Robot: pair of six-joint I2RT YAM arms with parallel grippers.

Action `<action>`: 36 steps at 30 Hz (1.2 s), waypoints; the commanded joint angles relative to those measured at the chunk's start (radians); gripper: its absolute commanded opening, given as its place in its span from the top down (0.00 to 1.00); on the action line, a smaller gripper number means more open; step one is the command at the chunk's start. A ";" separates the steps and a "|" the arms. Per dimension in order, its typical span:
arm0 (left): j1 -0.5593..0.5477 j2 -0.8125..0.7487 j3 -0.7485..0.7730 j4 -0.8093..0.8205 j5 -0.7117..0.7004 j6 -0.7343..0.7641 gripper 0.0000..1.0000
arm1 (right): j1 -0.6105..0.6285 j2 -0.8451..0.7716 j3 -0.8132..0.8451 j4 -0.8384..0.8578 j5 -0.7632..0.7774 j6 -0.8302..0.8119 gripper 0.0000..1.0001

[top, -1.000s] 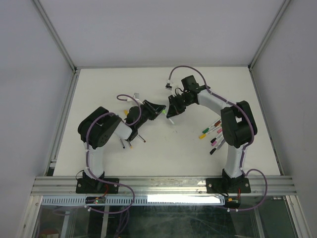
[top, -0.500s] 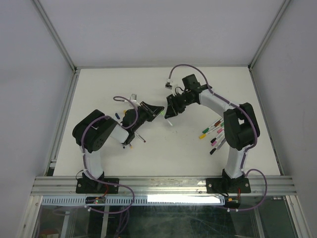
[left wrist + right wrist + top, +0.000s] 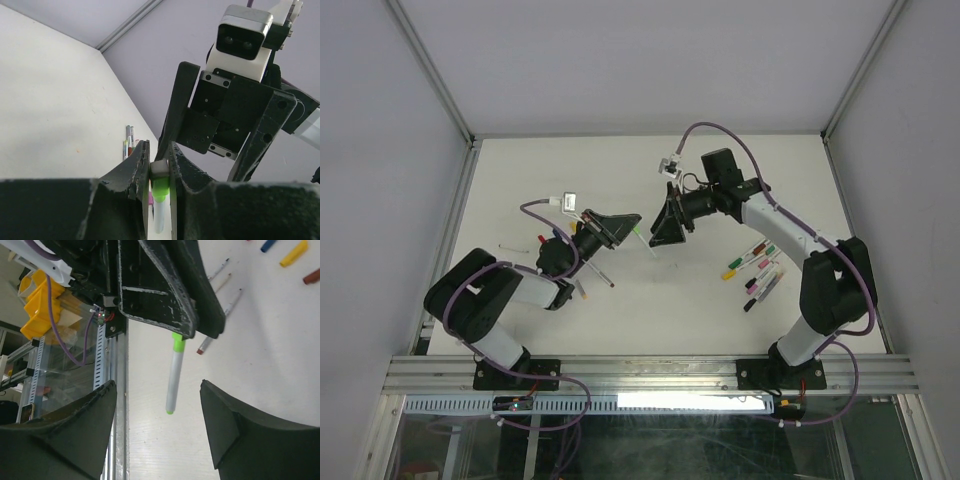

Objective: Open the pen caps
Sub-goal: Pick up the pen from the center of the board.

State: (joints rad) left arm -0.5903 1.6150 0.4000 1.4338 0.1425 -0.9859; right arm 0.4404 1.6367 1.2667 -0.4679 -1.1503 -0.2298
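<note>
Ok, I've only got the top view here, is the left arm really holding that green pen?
Observer: Yes. The left wrist view shows the left fingers shut on the pen, pinching its green part.
Operator: And the right fingers?
Observer: Open. In the right wrist view the right fingers stand on either side of the pen's free end, with a clear gap on both sides.
</note>
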 commanded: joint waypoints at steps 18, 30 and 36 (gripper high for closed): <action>-0.011 -0.218 -0.069 0.127 0.009 0.144 1.00 | 0.167 -0.021 -0.004 0.111 0.056 0.069 0.93; -0.010 -0.354 -0.105 -0.062 0.026 0.171 0.51 | 0.144 -0.041 -0.014 0.134 0.061 0.094 1.00; -0.011 -0.360 -0.095 -0.144 0.024 0.172 0.47 | 0.145 -0.050 -0.017 0.140 0.070 0.095 1.00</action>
State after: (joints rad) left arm -0.5961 1.2755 0.3027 1.3197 0.1585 -0.8398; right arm 0.5922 1.6337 1.2488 -0.3691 -1.0847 -0.1471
